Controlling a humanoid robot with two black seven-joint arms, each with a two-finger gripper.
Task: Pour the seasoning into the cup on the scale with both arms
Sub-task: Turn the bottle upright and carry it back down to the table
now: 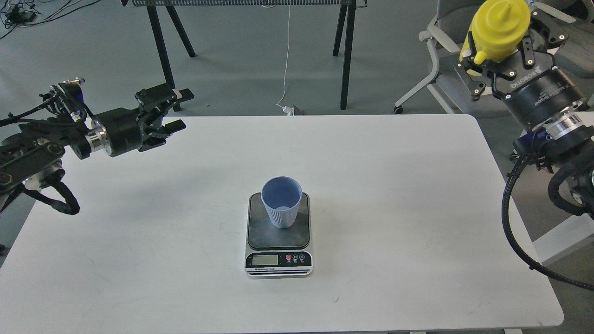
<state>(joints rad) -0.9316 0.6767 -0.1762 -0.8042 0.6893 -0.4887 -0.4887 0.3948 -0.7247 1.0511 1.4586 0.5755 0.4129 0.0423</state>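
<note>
Clamped around the yellow bottle (501,28) up at two o'clock by the right gripper (503,51). Soft-walled, probably light and squeezable: best gripped mid-body. Left gripper (174,111) spread empty at ten o'clock; cup (281,202) upright on scale (278,241).

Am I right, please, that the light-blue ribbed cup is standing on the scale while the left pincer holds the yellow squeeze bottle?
Not quite: the head view shows the right pincer, not the left, holding the yellow squeeze bottle. The left pincer is empty. The light-blue ribbed cup does stand on the scale.
</note>
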